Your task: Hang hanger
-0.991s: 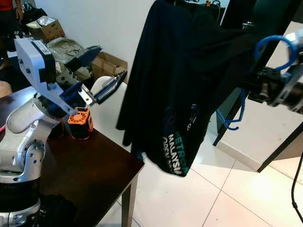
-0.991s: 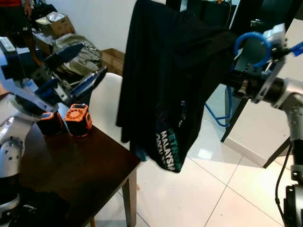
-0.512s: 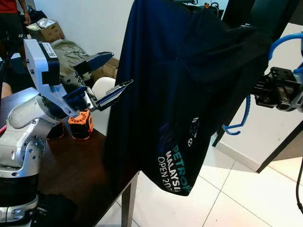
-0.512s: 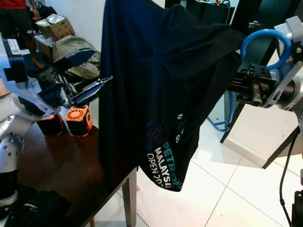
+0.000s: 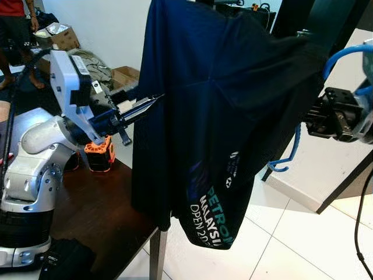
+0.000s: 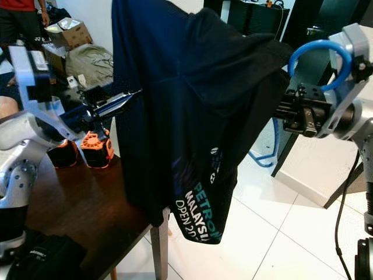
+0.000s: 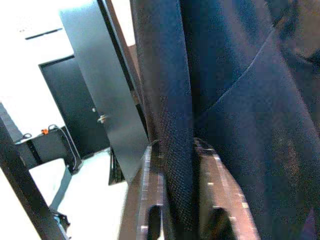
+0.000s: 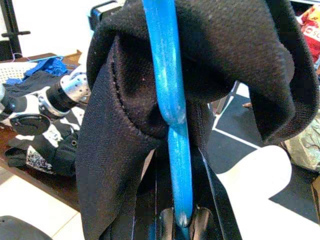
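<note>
Since a second ago, your left pincer [image 5: 152, 100] has gone from spread open beside the dark shirt [image 5: 233, 116] to pinched on its edge, and the shirt now hangs over the table's corner.

From the head views you see the shirt draped wide between both arms, white and green lettering near its lower hem. Your left wrist view adds what they cannot: a fold of the fabric runs straight down between the two black fingers [image 7: 150, 200], which press it from both sides. Your right wrist view shows the blue hanger [image 8: 172, 125] inside the shirt's shoulder, its bar passing down into your right pincer [image 8: 176, 220], whose fingers close on it. In the head views that pincer sits buried at the shirt's right edge.

Below the left arm you have a dark wooden table [image 5: 93, 216] carrying two orange and black blocks [image 5: 99, 154] and a black item at its near edge. Beyond it are white floor tiles, a white wall, cardboard boxes [image 5: 58, 36], and a person [image 5: 13, 23] standing at the far left.
</note>
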Controlling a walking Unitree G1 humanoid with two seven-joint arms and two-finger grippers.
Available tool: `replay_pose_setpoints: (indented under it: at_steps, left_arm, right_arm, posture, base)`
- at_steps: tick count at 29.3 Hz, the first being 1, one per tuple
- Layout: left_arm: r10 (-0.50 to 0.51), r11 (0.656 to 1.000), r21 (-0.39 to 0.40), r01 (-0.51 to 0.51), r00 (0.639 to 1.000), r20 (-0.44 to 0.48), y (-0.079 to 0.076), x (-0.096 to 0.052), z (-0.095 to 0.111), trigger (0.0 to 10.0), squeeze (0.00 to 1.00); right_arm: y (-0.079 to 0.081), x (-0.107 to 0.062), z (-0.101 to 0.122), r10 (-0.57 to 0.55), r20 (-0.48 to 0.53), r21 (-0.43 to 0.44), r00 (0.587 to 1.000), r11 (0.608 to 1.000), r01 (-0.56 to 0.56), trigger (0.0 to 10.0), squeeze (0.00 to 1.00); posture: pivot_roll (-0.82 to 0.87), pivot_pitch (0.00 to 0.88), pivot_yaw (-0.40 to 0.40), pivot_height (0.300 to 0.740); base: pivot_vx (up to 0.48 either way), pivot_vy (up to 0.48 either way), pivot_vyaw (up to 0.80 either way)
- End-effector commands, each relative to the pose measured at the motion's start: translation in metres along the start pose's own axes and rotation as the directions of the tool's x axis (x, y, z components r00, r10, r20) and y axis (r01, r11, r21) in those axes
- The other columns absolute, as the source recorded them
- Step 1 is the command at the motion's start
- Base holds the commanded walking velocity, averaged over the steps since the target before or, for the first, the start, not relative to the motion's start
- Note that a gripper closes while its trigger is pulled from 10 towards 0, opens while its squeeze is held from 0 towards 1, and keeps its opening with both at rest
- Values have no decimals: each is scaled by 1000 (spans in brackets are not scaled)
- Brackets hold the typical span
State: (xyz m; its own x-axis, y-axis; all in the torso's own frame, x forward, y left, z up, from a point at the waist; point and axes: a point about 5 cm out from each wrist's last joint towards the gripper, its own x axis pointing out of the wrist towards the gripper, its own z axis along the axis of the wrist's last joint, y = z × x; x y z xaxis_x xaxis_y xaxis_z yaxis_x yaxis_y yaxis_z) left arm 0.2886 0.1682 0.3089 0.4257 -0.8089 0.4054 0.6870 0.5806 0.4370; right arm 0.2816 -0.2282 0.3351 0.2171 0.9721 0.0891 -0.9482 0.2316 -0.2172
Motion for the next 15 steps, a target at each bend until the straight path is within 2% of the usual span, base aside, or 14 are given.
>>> replay_pose_setpoints:
  at_steps: [1,6,8,9,10,13,14,15]
  left_arm:
    - [-17,1000,10,17,1000,-1,0,5,1,0,0]
    - [5,1000,28,-5,1000,2,4,4,4,0,0]
    - [58,995,78,-59,998,20,17,-1,16,0,0]
    - [58,995,78,-59,998,20,17,-1,16,0,0]
    - [109,983,143,-115,993,46,33,-10,36,0,0]
    - [118,979,158,-125,992,52,36,-12,40,0,0]
    - [148,971,177,-159,986,76,43,-18,50,0,0]
    - [148,971,177,-159,986,76,43,-18,50,0,0]
  right_arm:
    - [3,1,3,12,23,-7,1000,1000,-12,10000,0]
    - [2,0,1,2,13,-5,1000,1000,-2,10000,0]
    - [0,-4,-5,-41,-25,-1,999,999,41,10000,0]
    - [0,-4,-5,-41,-25,-1,999,999,41,10000,0]
    - [-7,-13,-14,-137,-79,-16,987,991,136,10000,0]
    - [-9,-15,-16,-160,-92,-21,983,987,159,10000,0]
    - [-10,-19,-19,-189,-99,-15,977,982,189,10000,0]
    - [-10,-19,-19,-189,-99,-15,977,982,189,10000,0]
  posture:
    - [-23,0,-75,740]
    - [-24,0,-73,740]
    - [-25,0,-72,740]
    - [-25,0,-72,740]
    - [-27,0,-72,740]
    - [-27,0,-72,740]
    - [-20,0,-72,740]
    - [-20,0,-72,740]
  base:
    - [0,0,0]
    - [0,0,0]
    - [0,0,0]
    - [0,0,0]
    - [0,0,0]
    - [0,0,0]
    - [0,0,0]
    - [0,0,0]
